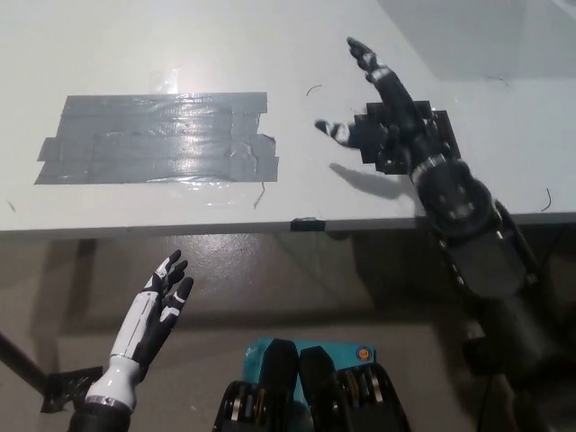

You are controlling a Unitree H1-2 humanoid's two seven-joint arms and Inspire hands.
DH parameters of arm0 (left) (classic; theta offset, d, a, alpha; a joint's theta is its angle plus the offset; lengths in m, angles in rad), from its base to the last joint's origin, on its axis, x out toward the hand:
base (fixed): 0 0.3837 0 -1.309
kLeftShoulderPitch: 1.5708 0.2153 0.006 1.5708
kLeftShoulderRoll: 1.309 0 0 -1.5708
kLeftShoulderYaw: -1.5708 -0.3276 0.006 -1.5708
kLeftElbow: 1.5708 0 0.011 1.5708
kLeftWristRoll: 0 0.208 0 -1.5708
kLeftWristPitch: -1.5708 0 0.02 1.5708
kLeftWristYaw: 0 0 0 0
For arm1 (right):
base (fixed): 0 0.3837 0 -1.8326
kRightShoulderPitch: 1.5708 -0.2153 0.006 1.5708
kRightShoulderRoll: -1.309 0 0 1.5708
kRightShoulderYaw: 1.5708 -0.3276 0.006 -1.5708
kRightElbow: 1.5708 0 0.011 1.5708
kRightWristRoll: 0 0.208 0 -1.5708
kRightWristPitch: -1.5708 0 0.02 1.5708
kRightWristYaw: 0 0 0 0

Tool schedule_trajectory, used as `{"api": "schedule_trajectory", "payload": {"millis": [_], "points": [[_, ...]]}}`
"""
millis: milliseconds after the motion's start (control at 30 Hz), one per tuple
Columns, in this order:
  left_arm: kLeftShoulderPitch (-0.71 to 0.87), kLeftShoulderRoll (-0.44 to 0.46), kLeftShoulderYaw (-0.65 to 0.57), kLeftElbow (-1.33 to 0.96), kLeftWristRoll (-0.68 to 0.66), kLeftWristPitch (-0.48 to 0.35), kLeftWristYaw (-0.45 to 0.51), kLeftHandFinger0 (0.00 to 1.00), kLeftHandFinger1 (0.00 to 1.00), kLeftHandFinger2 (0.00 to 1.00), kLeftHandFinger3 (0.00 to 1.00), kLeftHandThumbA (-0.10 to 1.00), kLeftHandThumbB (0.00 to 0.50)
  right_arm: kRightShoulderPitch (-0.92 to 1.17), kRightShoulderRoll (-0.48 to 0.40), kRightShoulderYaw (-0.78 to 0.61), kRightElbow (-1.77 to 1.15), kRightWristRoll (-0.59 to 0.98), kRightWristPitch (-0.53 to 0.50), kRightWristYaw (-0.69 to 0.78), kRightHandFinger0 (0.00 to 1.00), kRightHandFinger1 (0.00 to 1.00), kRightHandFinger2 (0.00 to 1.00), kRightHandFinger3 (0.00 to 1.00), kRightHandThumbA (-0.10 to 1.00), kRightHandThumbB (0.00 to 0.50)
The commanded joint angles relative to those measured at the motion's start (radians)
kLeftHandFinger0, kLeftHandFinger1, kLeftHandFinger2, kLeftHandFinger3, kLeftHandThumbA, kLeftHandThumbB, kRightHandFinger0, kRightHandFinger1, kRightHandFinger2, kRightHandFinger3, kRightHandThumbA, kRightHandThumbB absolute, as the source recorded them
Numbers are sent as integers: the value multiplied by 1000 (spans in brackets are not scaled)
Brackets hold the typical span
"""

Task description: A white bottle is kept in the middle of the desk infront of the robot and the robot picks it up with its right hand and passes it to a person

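My black right hand hovers over the right part of the white desk, open, fingers spread, holding nothing. No white bottle and no person show in the head view. My white left hand rests open below the desk's front edge at the lower left, fingers apart and empty.
A large patch of grey tape strips covers the desk's left middle. A flat black plate lies on the desk under my right hand. A small black clip sits on the front edge. The floor lies below the desk.
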Motion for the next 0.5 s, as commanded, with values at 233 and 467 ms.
{"api": "schedule_trajectory", "payload": {"millis": [233, 467], "points": [[-27, 11, 11, -17, 1, -42, 7, 903, 1000, 1000, 1000, 902, 48, 411, -76, -40, -887, 119, 86, 91, 1000, 1000, 1000, 1000, 825, 479], [-11, 7, 6, -19, 4, -46, 7, 909, 1000, 1000, 1000, 880, 25, 578, -74, -58, -827, 144, -9, 79, 1000, 1000, 1000, 1000, 881, 404]]}}
